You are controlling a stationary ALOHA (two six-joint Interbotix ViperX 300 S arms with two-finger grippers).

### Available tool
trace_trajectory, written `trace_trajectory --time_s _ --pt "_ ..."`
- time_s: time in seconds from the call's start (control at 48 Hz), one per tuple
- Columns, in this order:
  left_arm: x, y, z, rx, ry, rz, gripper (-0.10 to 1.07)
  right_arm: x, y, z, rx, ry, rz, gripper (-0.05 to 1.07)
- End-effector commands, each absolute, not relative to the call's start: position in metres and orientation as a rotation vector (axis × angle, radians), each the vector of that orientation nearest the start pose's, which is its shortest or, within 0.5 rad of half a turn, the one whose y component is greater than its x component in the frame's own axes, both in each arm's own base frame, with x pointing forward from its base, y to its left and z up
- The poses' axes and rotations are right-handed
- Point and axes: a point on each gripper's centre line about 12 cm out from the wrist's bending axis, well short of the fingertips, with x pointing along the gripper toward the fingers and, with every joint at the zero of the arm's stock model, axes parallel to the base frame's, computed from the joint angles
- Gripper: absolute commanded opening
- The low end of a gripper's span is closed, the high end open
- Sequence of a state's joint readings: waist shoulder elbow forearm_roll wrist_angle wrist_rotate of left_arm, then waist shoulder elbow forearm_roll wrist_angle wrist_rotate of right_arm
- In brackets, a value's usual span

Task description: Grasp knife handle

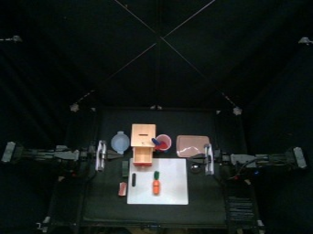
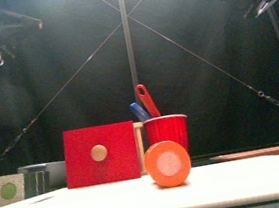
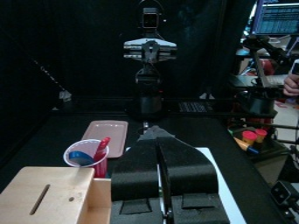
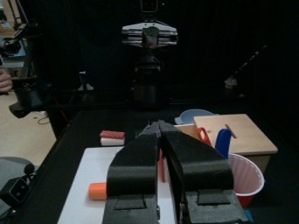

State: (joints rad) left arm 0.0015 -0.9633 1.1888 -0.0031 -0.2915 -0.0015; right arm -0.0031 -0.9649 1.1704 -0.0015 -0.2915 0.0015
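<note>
A thin dark item (image 1: 127, 167) lies on the white cutting board (image 1: 171, 174) by its left edge; I cannot tell whether it is the knife. A wooden block (image 1: 145, 146) with a slot on top (image 3: 45, 198) stands behind the board. My left gripper (image 1: 101, 155) hangs at the table's left side, jaws together and empty (image 3: 152, 136). My right gripper (image 1: 210, 158) hangs at the right side, jaws together and empty (image 4: 153, 129). Both are high above the table and touch nothing.
An orange carrot (image 1: 158, 186) lies on the board. A red cup (image 2: 167, 132) holds a red and a blue utensil. A pink plate (image 1: 192, 144) sits back right and a pale bowl (image 1: 120, 142) back left. A small red piece (image 1: 123, 187) lies left of the board.
</note>
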Motion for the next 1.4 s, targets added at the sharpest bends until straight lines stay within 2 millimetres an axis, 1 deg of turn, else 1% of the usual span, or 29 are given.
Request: trace_trajectory --time_s 0.0,0.042,0.083,0.208,0.292,0.396,0.583,0.688,0.75,0.812,0.875,0.958,1.021,1.083,1.208,1.375 --pt "0.203 0.015 0.284 -0.006 -0.036 0.074 -0.07 0.205 -0.003 0.293 0.009 -0.06 -0.012 0.01" --pt "0.203 0.015 0.286 -0.003 -0.038 0.076 -0.07 0.209 -0.005 0.291 0.013 -0.038 -0.022 0.0" --pt "0.204 0.015 0.287 -0.001 -0.04 0.076 -0.06 0.215 -0.006 0.291 0.027 -0.014 -0.031 0.0" --pt "0.204 0.016 0.29 -0.003 -0.043 0.078 0.0 0.243 -0.013 0.296 0.087 0.122 -0.062 0.04" --pt "0.205 0.017 0.285 -0.003 -0.029 0.081 0.03 0.261 -0.021 0.294 0.113 0.258 -0.092 0.05" --pt "0.206 0.017 0.283 -0.004 -0.02 0.084 0.03 0.28 -0.037 0.295 0.173 0.454 -0.146 0.06" --pt "0.204 0.022 0.275 -0.003 0.0 0.106 0.03 0.303 -0.058 0.306 0.349 0.68 -0.193 0.06" --pt "0.202 0.025 0.268 -0.004 0.018 0.126 0.03 0.315 -0.064 0.311 0.391 0.76 -0.191 0.07" --pt "0.201 0.028 0.265 -0.005 0.027 0.14 0.03 0.322 -0.065 0.313 0.393 0.809 -0.186 0.09" --pt "0.2 0.03 0.262 -0.005 0.035 0.152 0.03 0.328 -0.068 0.315 0.395 0.853 -0.19 0.14" --pt "0.199 0.032 0.259 -0.006 0.04 0.163 0.03 0.333 -0.072 0.316 0.393 0.914 -0.219 0.23" --pt "0.198 0.035 0.257 -0.007 0.046 0.173 0.03 0.337 -0.078 0.316 0.39 0.987 -0.286 0.36" --pt "0.197 0.036 0.257 -0.007 0.047 0.18 0.03 0.34 -0.084 0.316 0.368 1.037 -0.351 0.44" --pt "0.197 0.037 0.256 -0.007 0.05 0.184 0.03 0.346 -0.085 0.316 0.324 1.081 -0.408 0.51" --pt "0.197 0.039 0.256 -0.008 0.055 0.195 0.03 0.364 -0.078 0.316 0.248 1.133 -0.48 0.62" --pt "0.195 0.039 0.245 -0.015 0.119 0.199 0.03 0.394 -0.069 0.303 0.221 1.198 -0.518 0.73"
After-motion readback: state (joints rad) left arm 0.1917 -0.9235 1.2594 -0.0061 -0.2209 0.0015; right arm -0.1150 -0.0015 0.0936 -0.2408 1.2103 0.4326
